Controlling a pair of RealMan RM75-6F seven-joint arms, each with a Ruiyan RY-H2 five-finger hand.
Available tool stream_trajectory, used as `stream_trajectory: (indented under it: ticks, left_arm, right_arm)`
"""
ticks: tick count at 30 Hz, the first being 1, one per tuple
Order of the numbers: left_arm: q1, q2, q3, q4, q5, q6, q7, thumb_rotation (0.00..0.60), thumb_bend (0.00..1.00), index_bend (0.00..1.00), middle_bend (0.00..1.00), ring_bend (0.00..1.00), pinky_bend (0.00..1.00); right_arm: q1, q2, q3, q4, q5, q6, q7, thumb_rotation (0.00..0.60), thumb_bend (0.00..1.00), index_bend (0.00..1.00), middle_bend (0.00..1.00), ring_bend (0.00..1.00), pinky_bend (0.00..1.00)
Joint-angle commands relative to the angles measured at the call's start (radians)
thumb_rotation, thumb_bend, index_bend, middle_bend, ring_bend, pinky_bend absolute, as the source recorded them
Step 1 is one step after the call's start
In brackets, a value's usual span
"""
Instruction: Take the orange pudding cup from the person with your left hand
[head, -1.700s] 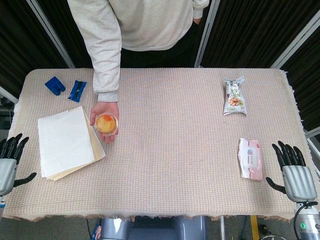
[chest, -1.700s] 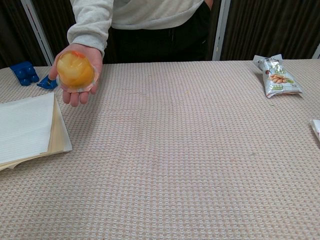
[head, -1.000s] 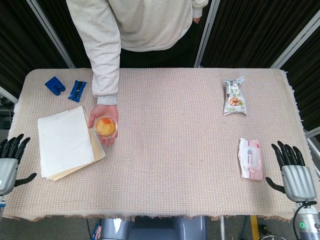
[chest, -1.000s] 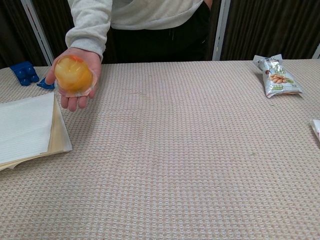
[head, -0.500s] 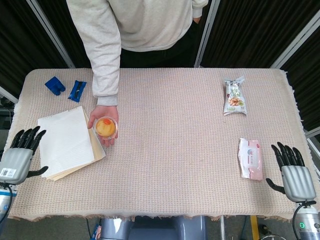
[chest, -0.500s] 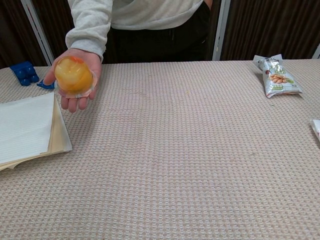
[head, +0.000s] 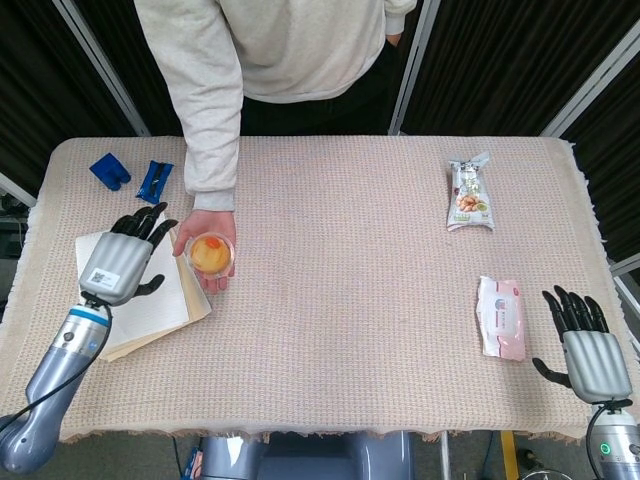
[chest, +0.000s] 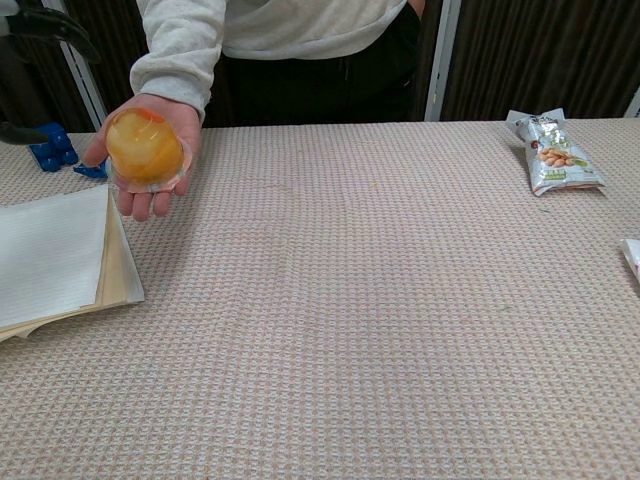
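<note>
The orange pudding cup (head: 211, 252) (chest: 145, 146) lies in the person's upturned palm (head: 206, 240) above the left part of the table. My left hand (head: 124, 260) hovers just left of that palm, over the stack of paper, fingers spread and holding nothing; it does not touch the cup. In the chest view only its dark fingertips (chest: 45, 25) show at the top left corner. My right hand (head: 585, 350) hovers open at the table's near right corner, away from everything.
A stack of white and cream paper (head: 140, 300) (chest: 50, 255) lies under my left hand. Two blue objects (head: 130, 176) sit at the far left. A snack packet (head: 469, 194) and a wet-wipe pack (head: 501, 317) lie on the right.
My left hand has risen from the table's near left edge and moved up and right to beside the person's palm. The cup and the right hand have stayed put.
</note>
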Motion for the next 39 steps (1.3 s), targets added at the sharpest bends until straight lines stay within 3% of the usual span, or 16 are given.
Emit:
stream_trajectory:
  ticks: [1,6,13,17,20,23,33,39]
  left_arm:
    - [-0.094,-0.050,-0.030,-0.020,-0.128,-0.037,0.119,0.600,0.29,0.19,0.08,0.13,0.22]
    - [-0.173,-0.080,-0.025,-0.048,-0.278,-0.006,0.259,0.600,0.30,0.19,0.08,0.12,0.22]
    - [-0.247,-0.120,-0.005,-0.062,-0.383,0.026,0.359,0.600,0.30,0.22,0.10,0.14,0.24]
    - [-0.274,-0.150,0.001,-0.070,-0.425,0.060,0.374,0.600,0.43,0.53,0.34,0.33,0.41]
    - [-0.279,-0.166,0.013,-0.072,-0.398,0.097,0.375,0.600,0.54,0.70,0.50,0.46,0.52]
    - [-0.276,-0.180,0.021,-0.067,-0.361,0.126,0.359,0.600,0.63,0.79,0.57,0.52,0.58]
    - [-0.246,-0.155,0.031,-0.080,-0.241,0.170,0.257,0.600,0.66,0.80,0.59,0.54,0.60]
    - [-0.182,-0.047,0.067,-0.182,-0.151,0.189,0.180,0.600,0.66,0.81,0.59,0.54,0.60]
  right_arm:
    - [0.000,0.001,0.000,0.000,0.002,-0.001,0.002,0.600,0.11,0.01,0.00,0.00,0.00]
    - [-0.004,0.005,-0.002,-0.004,0.002,0.002,0.006,0.600,0.12,0.01,0.00,0.00,0.00]
    - [-0.006,0.005,-0.004,-0.004,-0.003,0.008,0.005,0.600,0.12,0.02,0.00,0.00,0.00]
    - [-0.007,0.005,-0.002,-0.004,0.000,0.009,0.007,0.600,0.12,0.02,0.00,0.00,0.00]
    - [-0.008,0.006,-0.002,-0.002,-0.001,0.012,0.012,0.600,0.12,0.02,0.00,0.00,0.00]
    - [-0.008,0.006,-0.002,-0.002,0.000,0.012,0.013,0.600,0.12,0.02,0.00,0.00,0.00]
    - [-0.010,0.004,-0.001,-0.005,0.004,0.014,0.009,0.600,0.12,0.03,0.00,0.00,0.00]
    - [-0.011,0.007,0.000,-0.007,0.010,0.012,0.012,0.600,0.12,0.03,0.00,0.00,0.00]
